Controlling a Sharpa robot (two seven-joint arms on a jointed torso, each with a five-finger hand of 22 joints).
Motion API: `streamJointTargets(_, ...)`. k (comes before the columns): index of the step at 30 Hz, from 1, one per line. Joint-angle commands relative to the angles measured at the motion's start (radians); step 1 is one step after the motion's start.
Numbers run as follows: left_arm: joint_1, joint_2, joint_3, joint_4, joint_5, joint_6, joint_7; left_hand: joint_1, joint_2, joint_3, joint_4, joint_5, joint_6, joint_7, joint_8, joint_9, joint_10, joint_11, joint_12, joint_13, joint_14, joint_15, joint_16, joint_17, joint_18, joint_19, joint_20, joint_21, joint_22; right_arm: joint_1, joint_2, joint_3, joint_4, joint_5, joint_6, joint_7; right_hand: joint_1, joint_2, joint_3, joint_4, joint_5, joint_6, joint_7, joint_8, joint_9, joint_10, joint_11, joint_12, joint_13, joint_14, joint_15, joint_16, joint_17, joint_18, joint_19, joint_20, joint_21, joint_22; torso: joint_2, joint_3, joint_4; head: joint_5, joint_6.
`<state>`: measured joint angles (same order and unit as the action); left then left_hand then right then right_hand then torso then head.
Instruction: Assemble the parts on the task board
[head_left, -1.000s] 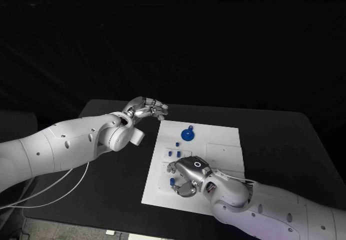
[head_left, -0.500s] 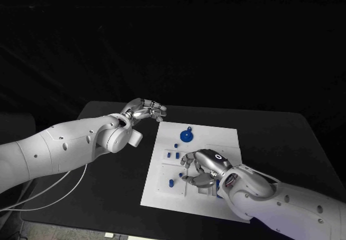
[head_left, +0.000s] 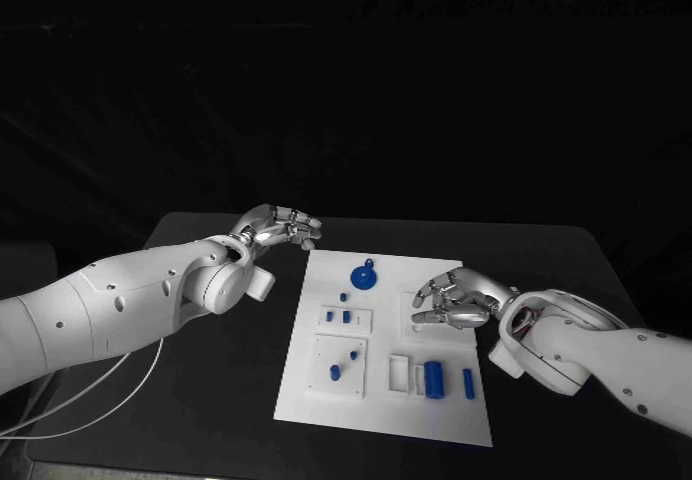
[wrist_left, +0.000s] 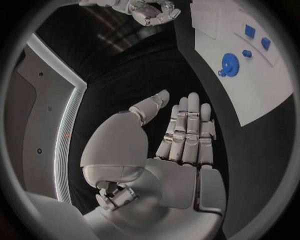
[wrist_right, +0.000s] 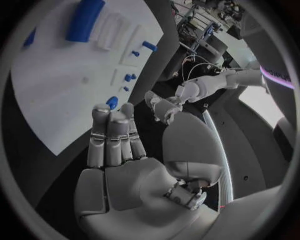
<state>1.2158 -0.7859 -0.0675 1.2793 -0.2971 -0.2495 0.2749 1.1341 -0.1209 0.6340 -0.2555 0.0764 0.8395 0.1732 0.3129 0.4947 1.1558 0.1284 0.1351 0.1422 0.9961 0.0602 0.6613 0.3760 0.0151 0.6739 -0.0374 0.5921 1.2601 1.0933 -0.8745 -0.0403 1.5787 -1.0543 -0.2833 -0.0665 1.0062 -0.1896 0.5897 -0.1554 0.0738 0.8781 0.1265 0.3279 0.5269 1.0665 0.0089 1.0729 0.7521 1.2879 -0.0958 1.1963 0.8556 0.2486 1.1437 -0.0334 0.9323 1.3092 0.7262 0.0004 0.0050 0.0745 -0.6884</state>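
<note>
The white task board (head_left: 389, 410) lies in the middle of the black table. On it a blue gear (head_left: 364, 276) sits at the far end, small blue pieces (head_left: 342, 317) lie below it, and a blue cylinder (head_left: 434, 377) with a thin blue pin (head_left: 469, 383) lies toward the near right. My right hand (head_left: 454, 300) hovers over the board's right edge, fingers loosely curled, holding nothing; its palm (wrist_right: 119, 160) is bare. My left hand (head_left: 281, 225) stays off the board's far left corner, also empty, fingers straight (wrist_left: 184, 135). The gear (wrist_left: 229, 64) lies to the right of it.
Two more small blue pieces (head_left: 335, 372) sit in a recessed plate at the board's near left. Black tabletop (head_left: 562, 270) runs round the board on all sides. A white cable (head_left: 87, 385) hangs under my left arm.
My right hand has lifted from the board's near left and drawn back to its right edge, uncovering the blue cylinder and pin. My left hand has barely moved.
</note>
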Motion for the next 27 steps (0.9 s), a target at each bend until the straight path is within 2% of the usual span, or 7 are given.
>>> streamJointTargets(1,-0.002,0.004,0.0,-0.003,0.005,0.015,0.009,-0.012,0.001,-0.006,0.002,-0.007,-0.002,-0.001,0.003,-0.001,-0.005,0.001,-0.005,-0.001,0.002,0.005,-0.004,0.002,-0.007,-0.001,0.003,-0.007,0.002,0.002,-0.025,-0.001,0.005,0.133,0.199,-0.129,-0.015,0.009,-0.009,-0.006,0.006,0.004,-0.001,-0.004,0.009,-0.024,0.003,0.087,0.086,0.006,-0.003,0.013,0.016,0.013,0.008,-0.006,0.013,0.019,-0.008,0.0026,-0.0032,-0.005,-0.001)
streamJointTargets(6,-0.007,0.005,0.0,-0.005,0.007,0.017,0.009,-0.012,0.001,-0.006,0.002,-0.007,-0.002,-0.001,0.003,-0.001,-0.005,0.001,-0.005,-0.001,0.002,0.005,-0.005,0.002,-0.007,0.0,0.003,-0.007,0.002,0.002,-0.056,-0.002,0.016,0.083,0.246,-0.315,-0.054,0.044,-0.003,0.022,-0.007,0.009,-0.002,-0.008,0.016,-0.028,0.002,0.128,0.14,0.012,-0.004,0.032,0.036,0.013,0.016,-0.011,0.025,0.02,-0.013,0.0044,-0.0063,-0.008,-0.002)
streamJointTargets(9,-0.008,0.004,0.0,-0.006,0.008,0.018,0.009,-0.013,0.001,-0.007,0.002,-0.007,-0.002,-0.001,0.003,-0.001,-0.005,0.001,-0.005,-0.001,0.002,0.005,-0.006,0.003,-0.007,0.0,0.003,-0.007,0.002,0.002,-0.069,-0.003,0.026,0.124,0.28,-0.385,-0.073,0.039,0.017,0.043,-0.016,0.014,-0.003,-0.009,0.02,-0.03,0.001,0.145,0.167,0.011,-0.004,0.042,0.048,0.013,0.019,-0.015,0.031,0.02,-0.015,0.0043,-0.0079,-0.008,-0.005)
streamJointTargets(10,-0.008,0.004,0.0,-0.006,0.008,0.018,0.009,-0.013,0.001,-0.007,0.002,-0.007,-0.002,-0.001,0.003,-0.001,-0.005,0.001,-0.005,-0.001,0.002,0.005,-0.006,0.003,-0.007,0.0,0.003,-0.007,0.002,0.002,-0.072,-0.004,0.03,0.137,0.294,-0.394,-0.089,0.039,0.019,0.056,-0.019,0.016,-0.004,-0.01,0.022,-0.032,0.002,0.147,0.174,0.011,-0.004,0.045,0.052,0.013,0.019,-0.015,0.033,0.02,-0.015,0.0045,-0.0081,-0.009,-0.006)
streamJointTargets(12,-0.008,0.002,0.0,-0.007,0.008,0.017,0.007,-0.013,0.001,-0.007,0.003,-0.007,-0.002,-0.001,0.003,-0.001,-0.005,0.001,-0.005,-0.001,0.002,0.005,-0.006,0.003,-0.007,0.0,0.003,-0.008,0.003,0.002,-0.077,-0.006,0.04,0.179,0.299,-0.416,-0.124,0.03,0.017,0.08,-0.017,0.012,-0.002,-0.015,0.022,-0.033,0.002,0.148,0.185,0.01,-0.003,0.05,0.058,0.013,0.02,-0.016,0.037,0.02,-0.017,0.0059,0.002,-0.019,-0.009)
streamJointTargets(18,-0.008,0.0,0.0,-0.006,0.011,0.02,0.009,-0.017,0.001,-0.009,0.006,-0.007,-0.004,0.0,0.002,-0.002,-0.004,0.001,-0.005,0.0,0.003,0.005,-0.008,0.006,-0.007,0.0,0.004,-0.009,0.004,0.002,-0.077,-0.016,0.065,0.16,0.314,-0.457,-0.177,0.022,0.029,0.115,-0.01,0.018,-0.005,-0.019,0.025,-0.025,-0.001,0.153,0.209,0.01,-0.006,0.063,0.075,0.013,0.023,-0.025,0.05,0.021,-0.016,0.0039,0.0028,-0.026,-0.012)
streamJointTargets(27,-0.008,-0.001,0.0,-0.005,0.021,0.018,0.012,-0.046,-0.004,-0.022,0.029,-0.024,-0.006,0.001,0.002,-0.004,-0.003,0.001,-0.005,0.0,0.004,0.005,-0.015,0.018,-0.008,0.0,0.003,-0.012,0.009,0.002,-0.059,-0.05,0.057,0.119,0.33,-0.483,-0.214,0.016,0.038,0.129,-0.021,0.016,-0.005,-0.028,0.025,-0.022,-0.001,0.15,0.23,0.007,-0.006,0.067,0.087,0.013,0.017,-0.032,0.06,0.02,-0.016,0.0016,0.004,-0.036,-0.018)
